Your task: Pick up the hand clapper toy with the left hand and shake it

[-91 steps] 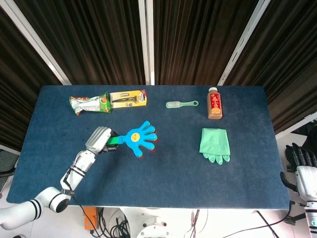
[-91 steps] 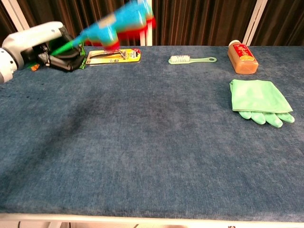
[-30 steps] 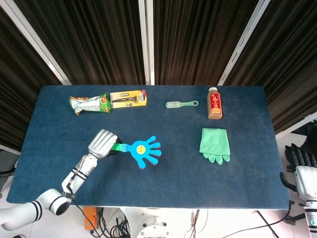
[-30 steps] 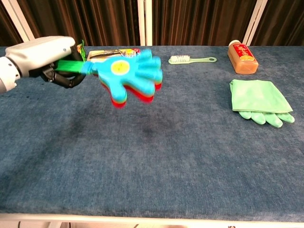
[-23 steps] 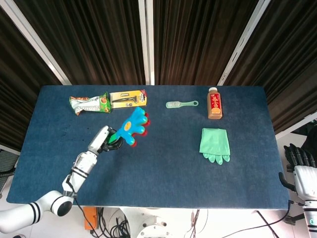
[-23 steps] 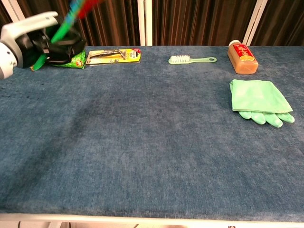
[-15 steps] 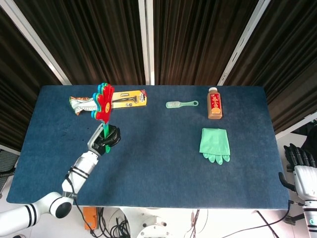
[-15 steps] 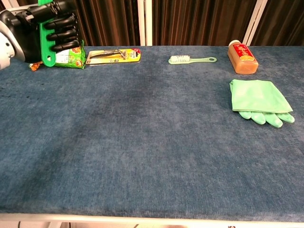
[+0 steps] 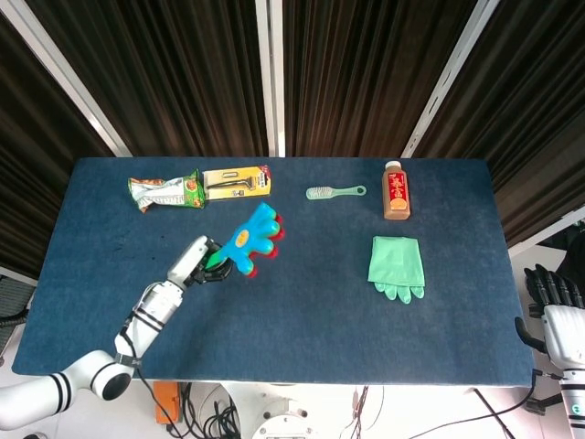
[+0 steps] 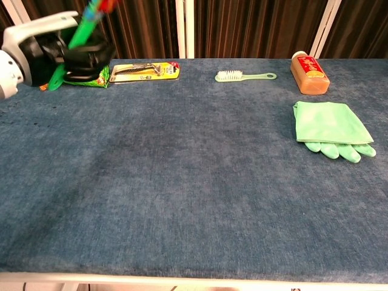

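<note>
Left hand (image 9: 195, 263) is wrapping its fingers around the green handle of the hand clapper toy (image 9: 249, 240), holding it lifted clear of the blue table (image 9: 302, 302). From the chest view the handle is sticking out below the fist and slanting up and away out of the top of the picture, so the grip seems to be sitting partway along the handle rather than at its end. The blue palm with its red layer is fanning out just beyond the knuckles, tilted up and toward the far side.

For a good shake, I would say the wrist should be doing the swinging while the fingers are keeping firm on the handle, so the plates are slapping together without the toy slipping. The snack packet (image 9: 164, 192) and the carded razor (image 9: 237, 181) are lying beyond the hand, toward the far edge, so the arc is better kept above them. The brush (image 9: 335, 192), bottle (image 9: 396, 191) and green glove (image 9: 397, 266) are lying well off to the right.

Right hand (image 9: 555, 297) is hanging off the table's right edge with nothing visibly in it; how far its fingers are spread I cannot tell.
</note>
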You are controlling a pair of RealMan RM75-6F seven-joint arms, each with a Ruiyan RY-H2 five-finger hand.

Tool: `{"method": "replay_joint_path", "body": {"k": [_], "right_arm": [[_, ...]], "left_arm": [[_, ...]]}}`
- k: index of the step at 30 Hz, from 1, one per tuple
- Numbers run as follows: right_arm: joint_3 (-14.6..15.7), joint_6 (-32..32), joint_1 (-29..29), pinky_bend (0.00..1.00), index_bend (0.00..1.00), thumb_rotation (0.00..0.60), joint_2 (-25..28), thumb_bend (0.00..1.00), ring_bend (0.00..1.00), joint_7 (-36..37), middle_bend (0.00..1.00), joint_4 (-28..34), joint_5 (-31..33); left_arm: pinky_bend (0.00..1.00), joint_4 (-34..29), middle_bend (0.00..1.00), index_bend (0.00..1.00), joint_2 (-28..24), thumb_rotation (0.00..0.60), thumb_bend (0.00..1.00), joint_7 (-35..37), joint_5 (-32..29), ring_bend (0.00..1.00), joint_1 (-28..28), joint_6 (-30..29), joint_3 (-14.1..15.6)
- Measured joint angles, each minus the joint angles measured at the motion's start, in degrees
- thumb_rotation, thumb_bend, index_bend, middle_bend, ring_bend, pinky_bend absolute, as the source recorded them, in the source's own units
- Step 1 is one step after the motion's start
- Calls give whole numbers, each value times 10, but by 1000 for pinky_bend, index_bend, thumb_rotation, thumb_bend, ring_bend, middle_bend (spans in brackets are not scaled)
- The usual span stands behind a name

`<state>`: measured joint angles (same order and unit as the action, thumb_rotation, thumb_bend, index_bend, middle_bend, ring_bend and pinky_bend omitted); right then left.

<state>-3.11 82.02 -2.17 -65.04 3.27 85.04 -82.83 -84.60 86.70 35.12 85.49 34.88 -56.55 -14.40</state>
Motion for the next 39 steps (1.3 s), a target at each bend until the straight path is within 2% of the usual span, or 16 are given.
{"method": "replay_joint_path", "body": {"k": [4,8,11,14,17,18,19,20,21,22,23,24,25,27,31,39], "right_arm": [[0,1,1,0,0,600,0,312,0,3,0,-3,1],[-1,-1,1,0,0,600,0,312,0,6,0,-6,3],[0,-2,0,0,0,600,-2,312,0,8,0,-9,3],[0,-3,0,0,0,600,-3,312,0,10,0,-11,4],[0,-2,0,0,0,600,-3,313,0,10,0,-11,2],[0,-2,0,0,0,600,-3,312,0,10,0,-10,2],[0,-1,1,0,0,600,-3,312,0,10,0,-10,2],[0,0,1,0,0,600,-2,312,0,10,0,-10,2],[-1,0,2,0,0,600,-2,312,0,10,0,-10,3],[-1,0,2,0,0,600,-1,312,0,11,0,-11,4],[-1,0,2,0,0,600,-1,312,0,12,0,-11,4],[-1,1,2,0,0,600,0,312,0,13,0,-12,5],[-2,1,3,0,0,600,0,312,0,14,0,-13,5],[-2,1,3,0,0,600,-1,312,0,16,0,-15,5],[-1,1,3,0,0,600,-1,312,0,17,0,-16,4],[-3,10,5,0,0,600,0,312,0,13,0,-10,0]], "left_arm": [[1000,42,1000,1000,19,600,715,-259,13,1000,7,-4,17],[1000,64,1000,1000,33,600,706,-412,7,1000,12,-3,24],[1000,75,1000,1000,42,600,702,-464,-8,1000,14,-2,25],[1000,85,1000,1000,53,600,662,-459,-31,1000,17,1,23],[997,92,1000,1000,63,600,550,-425,-48,998,20,3,22],[962,94,987,967,66,571,505,-418,-53,963,21,4,22],[915,96,950,910,70,526,482,-414,-61,916,24,7,23],[799,98,836,761,72,438,443,-417,-68,781,25,10,23],[627,98,644,548,73,344,398,-423,-75,571,28,15,24],[378,97,381,298,73,291,345,-436,-85,297,31,26,27],[213,95,216,158,71,281,309,-448,-93,141,34,37,29],[91,93,99,69,68,282,280,-461,-101,47,37,49,31],[12,89,26,15,65,284,253,-480,-109,4,40,63,33],[0,84,0,0,62,295,225,-501,-116,0,42,72,34],[0,75,0,0,53,358,205,-510,-120,0,40,41,38],[0,46,0,0,4,579,207,-568,-125,0,-1,-46,60]]}}
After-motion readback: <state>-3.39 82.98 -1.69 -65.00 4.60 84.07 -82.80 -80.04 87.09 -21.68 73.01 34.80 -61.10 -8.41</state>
